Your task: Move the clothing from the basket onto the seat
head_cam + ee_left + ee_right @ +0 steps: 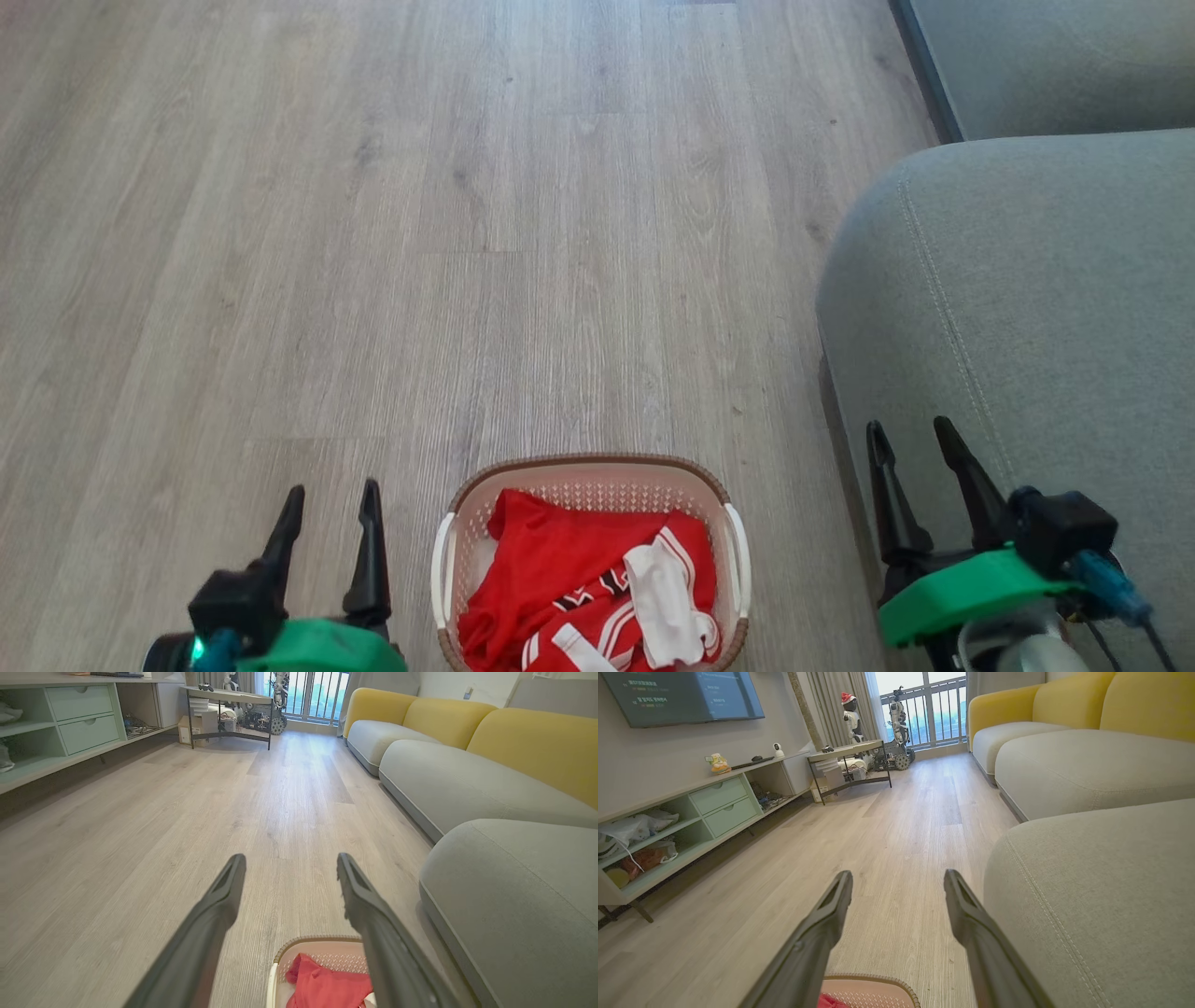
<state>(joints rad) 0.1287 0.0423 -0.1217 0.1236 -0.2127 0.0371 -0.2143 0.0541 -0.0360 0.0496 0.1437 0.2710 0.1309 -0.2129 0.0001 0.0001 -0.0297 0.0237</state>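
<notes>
At the near left, the left gripper [334, 489] hangs over the wood-look floor [373, 233]. Its two dark fingers are spread apart and empty, pointing away from the robot. Just right of it the pink basket [588, 461] stands on the floor, with a brown rim and a white handle on each side. Inside lies the clothing [560, 560]: crumpled bright red thin fabric with white stripes, a white piece folded over at its right and a bit of black-white lettering. Further right, the right gripper [909, 426] is likewise spread wide and empty, its fingers tilted slightly left over the near-left edge of the grey-green seat [1027, 280], whose rounded edge carries a stitched seam.
</notes>
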